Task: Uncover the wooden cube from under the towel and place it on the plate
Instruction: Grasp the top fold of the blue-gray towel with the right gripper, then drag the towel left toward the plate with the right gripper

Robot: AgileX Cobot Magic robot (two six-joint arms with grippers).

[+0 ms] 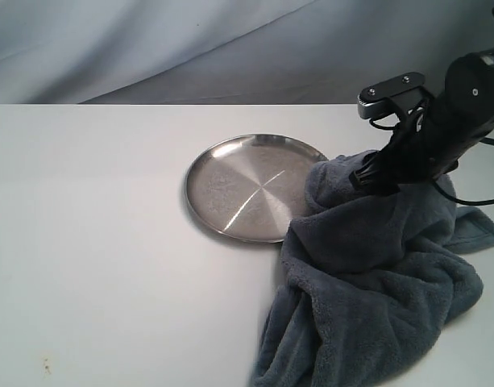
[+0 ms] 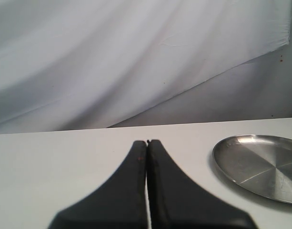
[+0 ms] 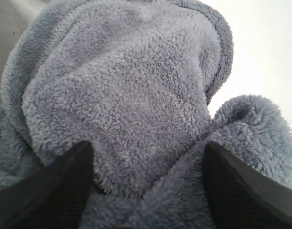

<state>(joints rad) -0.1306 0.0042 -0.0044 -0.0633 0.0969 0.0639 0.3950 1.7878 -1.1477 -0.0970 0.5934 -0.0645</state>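
The desk (image 1: pixel 93 242) carries the heaped towel (image 1: pixel 375 274) on my right, 1 fold lapping the rim of the plate (image 1: pixel 247 189); the cube's hidden from me. My right end effector (image 3: pixel 146 162) sits spread wide down in the plush, and my left end effector (image 2: pixel 146 143) is pinched closed, empty.

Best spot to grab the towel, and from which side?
Pinch the towel at its raised hump by the plate, coming from above. The hump stands proud of the flatter folds and looks thick enough to pinch. The right end effector is open astride it.
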